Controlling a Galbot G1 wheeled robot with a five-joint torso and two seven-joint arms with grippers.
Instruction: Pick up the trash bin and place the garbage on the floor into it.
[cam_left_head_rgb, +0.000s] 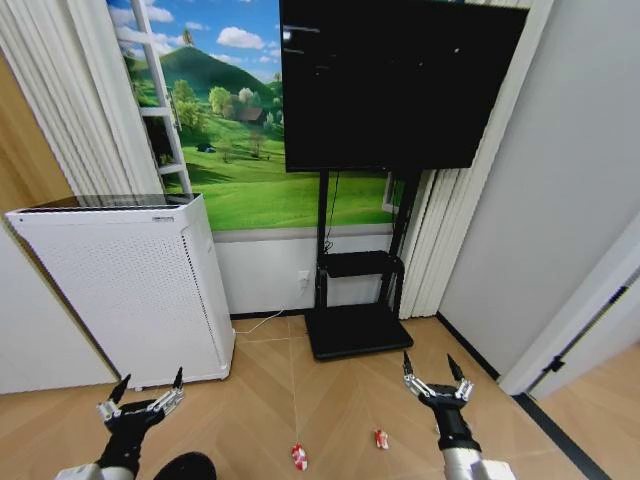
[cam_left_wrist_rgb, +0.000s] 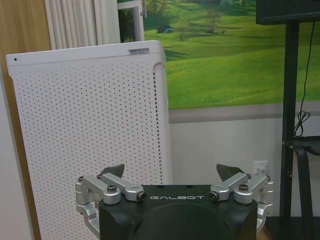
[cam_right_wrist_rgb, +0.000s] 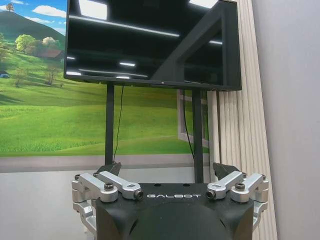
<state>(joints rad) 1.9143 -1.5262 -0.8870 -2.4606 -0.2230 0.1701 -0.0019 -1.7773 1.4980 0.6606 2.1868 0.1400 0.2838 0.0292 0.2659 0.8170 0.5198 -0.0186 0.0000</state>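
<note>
- Two small red-and-white litter pieces lie on the light tan herringbone wood floor (cam_left_head_rgb: 330, 400) between my arms: one piece (cam_left_head_rgb: 299, 457) nearer my left side, the other piece (cam_left_head_rgb: 381, 438) nearer my right.
- My left gripper (cam_left_head_rgb: 148, 392) hovers in front of the tall white perforated air purifier (cam_left_head_rgb: 130, 290), fingers spread wide, holding nothing.
- My right gripper (cam_left_head_rgb: 433, 370) hovers near the black TV stand base (cam_left_head_rgb: 345, 330), also wide open and empty.
- A round black object (cam_left_head_rgb: 185, 467) shows at the lower edge beside my left arm; I cannot tell what it is.
</note>
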